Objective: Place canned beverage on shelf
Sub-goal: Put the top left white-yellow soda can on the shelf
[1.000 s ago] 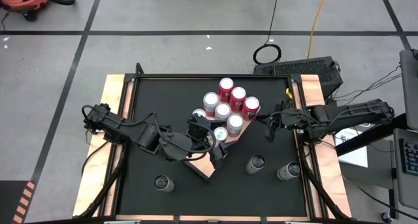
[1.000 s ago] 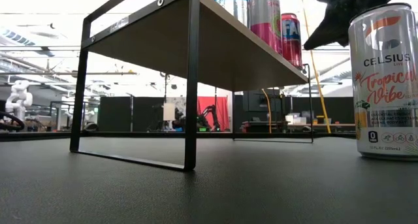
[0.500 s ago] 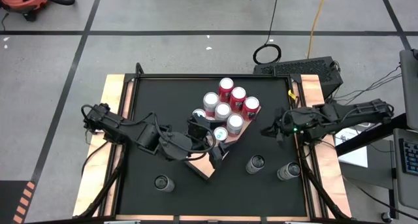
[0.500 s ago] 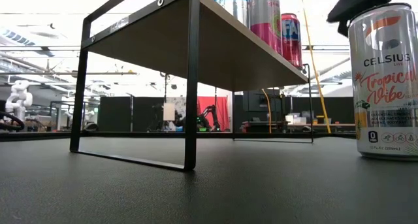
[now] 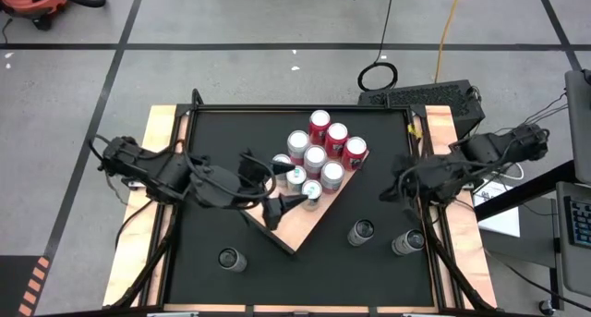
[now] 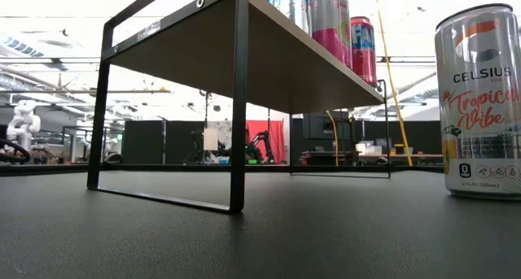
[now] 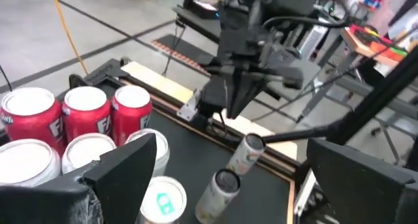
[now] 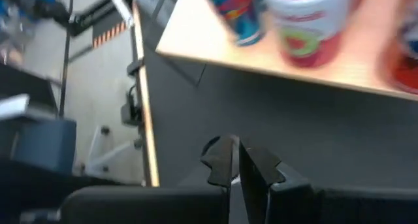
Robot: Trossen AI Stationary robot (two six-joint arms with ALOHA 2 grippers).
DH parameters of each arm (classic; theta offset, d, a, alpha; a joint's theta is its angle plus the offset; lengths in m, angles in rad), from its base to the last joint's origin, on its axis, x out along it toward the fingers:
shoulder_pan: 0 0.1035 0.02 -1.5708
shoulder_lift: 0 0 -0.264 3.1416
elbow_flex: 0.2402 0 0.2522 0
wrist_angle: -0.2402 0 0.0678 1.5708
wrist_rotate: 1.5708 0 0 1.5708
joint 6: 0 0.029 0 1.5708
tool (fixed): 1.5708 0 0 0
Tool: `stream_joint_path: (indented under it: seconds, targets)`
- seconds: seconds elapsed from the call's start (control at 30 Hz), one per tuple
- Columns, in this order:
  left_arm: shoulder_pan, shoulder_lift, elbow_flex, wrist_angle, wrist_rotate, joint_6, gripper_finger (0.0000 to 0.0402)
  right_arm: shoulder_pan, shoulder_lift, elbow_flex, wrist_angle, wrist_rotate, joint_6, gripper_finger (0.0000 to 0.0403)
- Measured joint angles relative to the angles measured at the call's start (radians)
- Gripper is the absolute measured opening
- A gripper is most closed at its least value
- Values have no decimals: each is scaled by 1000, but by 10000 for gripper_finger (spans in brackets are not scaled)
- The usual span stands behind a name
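The shelf (image 5: 305,226) is a tan board on a black frame (image 6: 238,100), set slantwise at the table's middle. Several cans (image 5: 319,151) stand on its far part; they also show in the left wrist view as red and silver cans (image 7: 85,119). My left gripper (image 5: 288,206) hovers open over the shelf's near-left part, next to the nearest cans, with nothing between its fingers (image 7: 124,165). My right gripper (image 5: 392,189) is shut and empty (image 8: 235,160), raised near the table's right edge.
Three loose cans stand on the black table: two near the right (image 5: 361,232) (image 5: 407,242), one near the left (image 5: 230,259). A Celsius can (image 6: 480,108) fills the low view's right. Copper strips (image 5: 462,252) line the table's sides.
My left gripper has drawn back from the shelf's near corner toward the table's left and far side, rising a little and staying open. My right gripper has risen out of the low view, tipped downward and moved toward the right edge, staying shut. No can has moved.
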Motion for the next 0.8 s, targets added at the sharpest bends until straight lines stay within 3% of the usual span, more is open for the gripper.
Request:
stream_joint_path:
  seconds: [0.23, 0.53, 0.67, 0.8]
  targets:
    - [-28, -14, 0, -108, 75, -66, 398, 141, 202, 196, -90, -5, 59, 6]
    - [-114, -14, 0, -192, 101, -186, 398, 295, 332, 218, -95, -1, 174, 11]
    - [-159, -14, 0, -191, 64, -215, 398, 319, 363, 218, -122, 30, 193, 41]
    - [-178, -3, 0, -187, 53, -208, 398, 324, 385, 217, -159, 84, 197, 95]
